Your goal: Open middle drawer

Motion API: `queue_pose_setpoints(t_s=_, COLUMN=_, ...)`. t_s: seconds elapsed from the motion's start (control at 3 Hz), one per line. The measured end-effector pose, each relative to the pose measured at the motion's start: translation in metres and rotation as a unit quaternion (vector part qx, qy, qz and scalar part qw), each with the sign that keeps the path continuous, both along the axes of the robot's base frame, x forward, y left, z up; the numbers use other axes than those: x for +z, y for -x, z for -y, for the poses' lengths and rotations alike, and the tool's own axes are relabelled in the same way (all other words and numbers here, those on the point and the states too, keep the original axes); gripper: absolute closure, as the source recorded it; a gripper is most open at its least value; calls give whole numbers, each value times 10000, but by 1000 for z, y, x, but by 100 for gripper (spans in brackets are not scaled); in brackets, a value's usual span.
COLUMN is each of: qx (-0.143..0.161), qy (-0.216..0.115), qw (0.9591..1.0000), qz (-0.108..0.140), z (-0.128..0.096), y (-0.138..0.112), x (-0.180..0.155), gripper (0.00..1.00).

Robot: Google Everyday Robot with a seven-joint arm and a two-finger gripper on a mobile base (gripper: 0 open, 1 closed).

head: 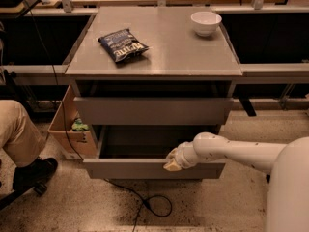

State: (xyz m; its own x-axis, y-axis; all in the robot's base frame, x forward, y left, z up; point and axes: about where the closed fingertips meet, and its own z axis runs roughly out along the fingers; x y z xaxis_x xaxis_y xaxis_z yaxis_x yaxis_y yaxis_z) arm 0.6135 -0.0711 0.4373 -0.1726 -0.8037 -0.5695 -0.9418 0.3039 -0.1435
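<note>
Drawer under work: the middle drawer (pixel 125 168) stands extended from the cabinet (pixel 72 88). Its flat grey front panel is well forward of the top drawer (pixel 154 110), and its dark, shallow interior is exposed to view from above. No contents can be made out inside it. The lowest drawer is hidden beneath the extended panel.

The gripper (pixel 173 162) is at the top edge of the front panel, right of centre, touching the panel. Whether the jaws are open or clamped on the panel edge cannot be told. The arm (pixel 231 151) reaches in from the right, low and nearly level.

Step in hand, as judged: the pull stroke, late stage. The drawer appears to be most of the way open.

Next move calls for:
- a short, straight pull toward the robot, in line with the drawer's travel, if any travel remains;
- release of the panel, then withdrawal of the gripper up and away from the edge without pushing the drawer back in.

Surroundings: the top drawer also sits slightly out from the cabinet. A dark chip bag (pixel 123 45) lies on the tabletop (pixel 164 59) at left, and a white bowl (pixel 206 22) stands at the rear right, well apart from it. A cardboard box (pixel 65 124) stands on the floor beside the cabinet at left. A cable (pixel 154 207) loops on the floor under the drawer front. A person's leg (pixel 17 129) is at the far left.
</note>
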Motion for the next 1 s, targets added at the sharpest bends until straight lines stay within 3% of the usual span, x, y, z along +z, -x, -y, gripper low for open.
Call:
queue_pose_setpoints(t_s=0.33, qx=233, qy=131, qw=9995, qz=-181, z=-4, y=25, x=1, gripper=58)
queue_pose_setpoints(t_s=0.67, qx=233, qy=131, qw=9995, qz=-181, z=-4, y=25, x=1, gripper=35)
queue_pose_setpoints(t_s=1.0, qx=581, qy=288, qw=9966, qz=-499, z=-9, y=61, x=1, gripper=31)
